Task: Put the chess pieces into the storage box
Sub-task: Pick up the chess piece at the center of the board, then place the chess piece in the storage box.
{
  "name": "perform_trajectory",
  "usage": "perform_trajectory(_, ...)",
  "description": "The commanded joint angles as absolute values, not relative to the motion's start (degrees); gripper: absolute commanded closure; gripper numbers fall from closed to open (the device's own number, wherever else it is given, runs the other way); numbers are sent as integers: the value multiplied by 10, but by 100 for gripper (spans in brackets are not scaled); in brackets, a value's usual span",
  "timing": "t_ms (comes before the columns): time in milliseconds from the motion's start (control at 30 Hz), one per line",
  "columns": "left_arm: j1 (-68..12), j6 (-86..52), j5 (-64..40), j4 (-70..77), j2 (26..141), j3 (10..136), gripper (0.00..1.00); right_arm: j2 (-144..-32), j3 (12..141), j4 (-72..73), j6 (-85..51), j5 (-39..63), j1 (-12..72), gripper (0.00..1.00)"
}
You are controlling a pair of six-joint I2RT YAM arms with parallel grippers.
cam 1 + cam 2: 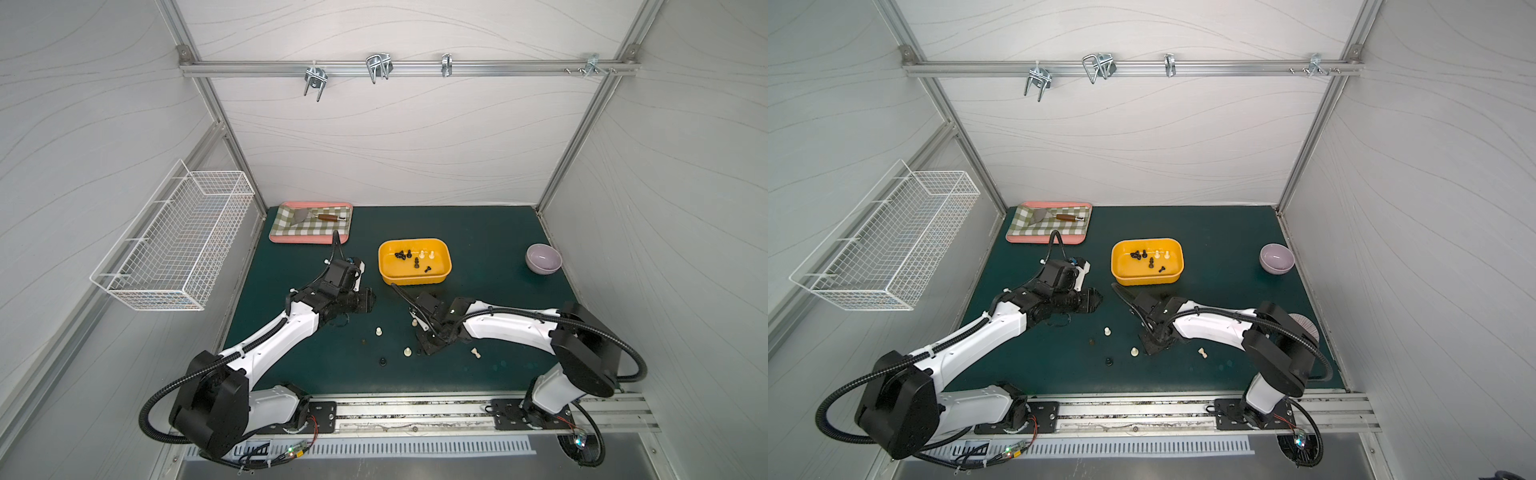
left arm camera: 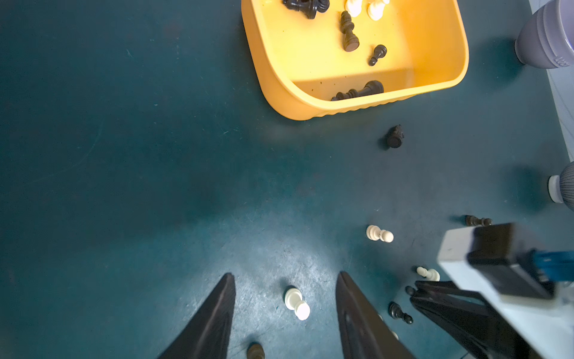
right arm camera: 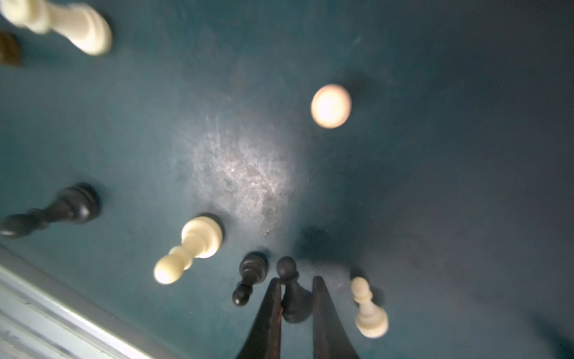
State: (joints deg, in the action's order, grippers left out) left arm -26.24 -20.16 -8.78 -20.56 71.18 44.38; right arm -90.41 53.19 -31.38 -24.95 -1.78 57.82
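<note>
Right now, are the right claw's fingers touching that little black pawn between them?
Touching. The right wrist view shows the black pawn wedged between the fingers of the right gripper, no visible gap either side.

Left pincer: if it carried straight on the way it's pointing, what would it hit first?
Most likely the white pawn sitting between the tips of the open left pincer; beyond it only bare mat until the yellow box. Height above the mat is unclear.

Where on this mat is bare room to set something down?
Bare: between the storage box and the purple bowl, and the back strip beside the checkered tray. Crowded: in front of the box, loose chess pieces surround the open left end effector and the right end effector pinching a black pawn.
</note>
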Motion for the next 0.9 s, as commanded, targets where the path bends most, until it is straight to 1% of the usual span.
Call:
perform_trajectory(0,-261,-205,-85,-203,706,449,46,-863,541,-331,-234,-6,556,84)
perform_trajectory(233,-261,-204,-85,-203,700,447,47,-818,582,-348,-191,33,487,84)
perform_trajectory(400,-261,-207,-88,-206,696,446,46,-832,647,-369,-142,54,437,84)
perform_trajectory(600,-261,-203,-83,-222,679,446,46,-880,727,-369,-107,93,387,83)
perform_trajectory(867,-261,-200,-81,-237,672,454,46,-995,847,-373,-74,123,350,83)
